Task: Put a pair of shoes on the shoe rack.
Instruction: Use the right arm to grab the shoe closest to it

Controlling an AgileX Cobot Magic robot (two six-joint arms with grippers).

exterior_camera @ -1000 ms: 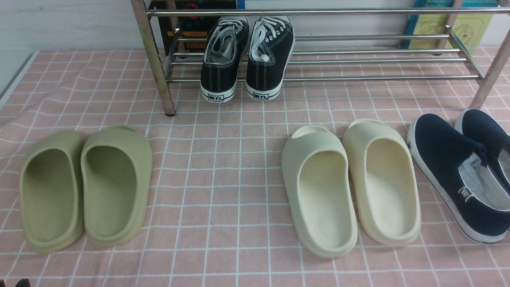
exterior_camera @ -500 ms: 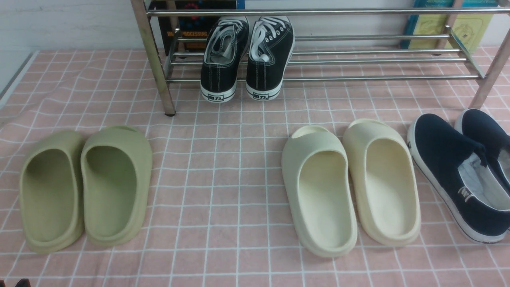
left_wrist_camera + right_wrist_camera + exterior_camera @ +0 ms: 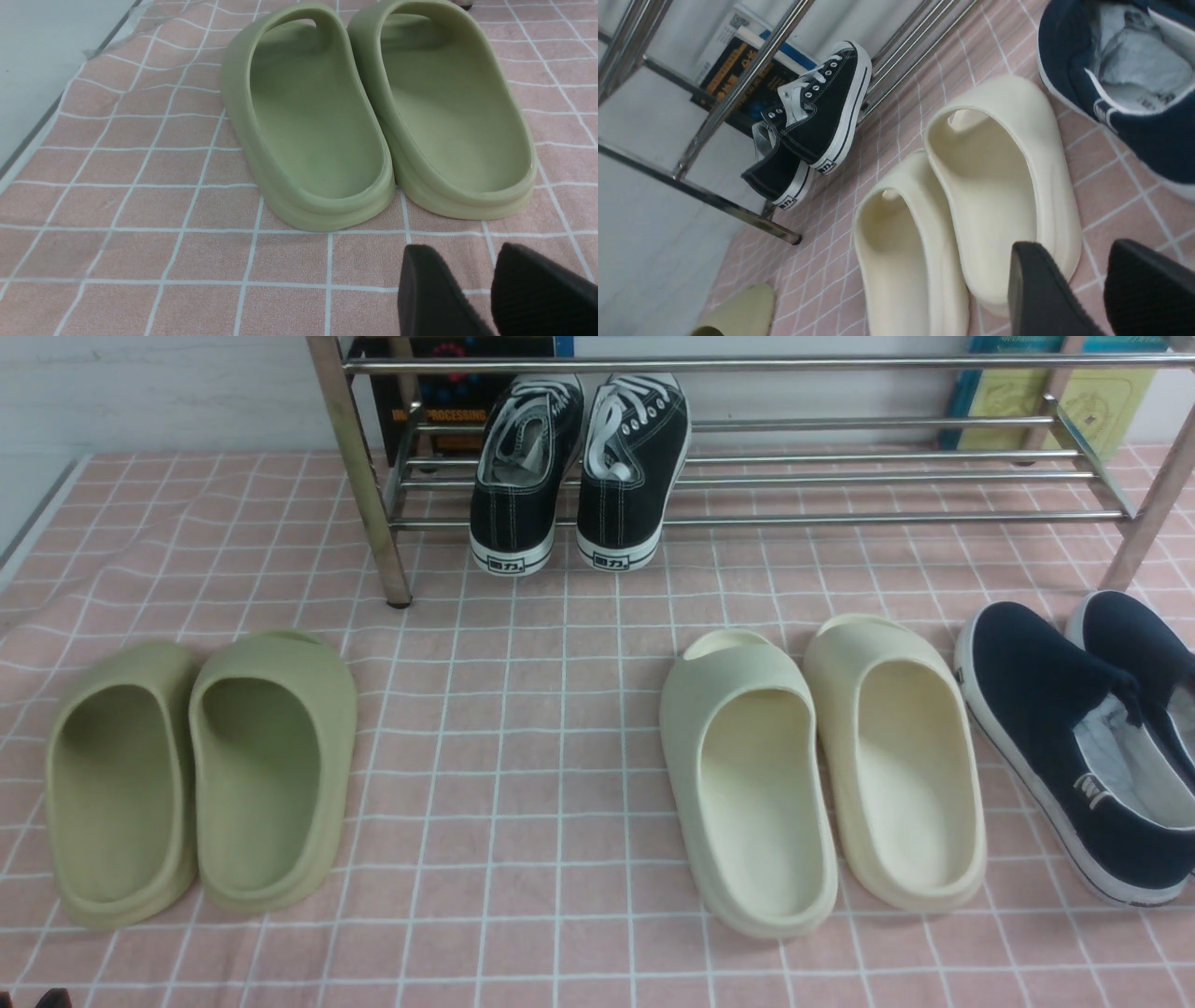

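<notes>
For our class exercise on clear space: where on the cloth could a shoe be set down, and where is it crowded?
Bare: the broad patch between the green slides and cream slides, in front of the rack.
Crowded: the right side, where cream slides and navy slip-ons sit close together.

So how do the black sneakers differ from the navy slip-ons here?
The black sneakers have white laces; the navy slip-ons have none.
The black sneakers sit on the rack's lower shelf, while the navy slip-ons are on the pink checked floor.
Both pairs are dark with white soles, toes pointing away from the robot.
</notes>
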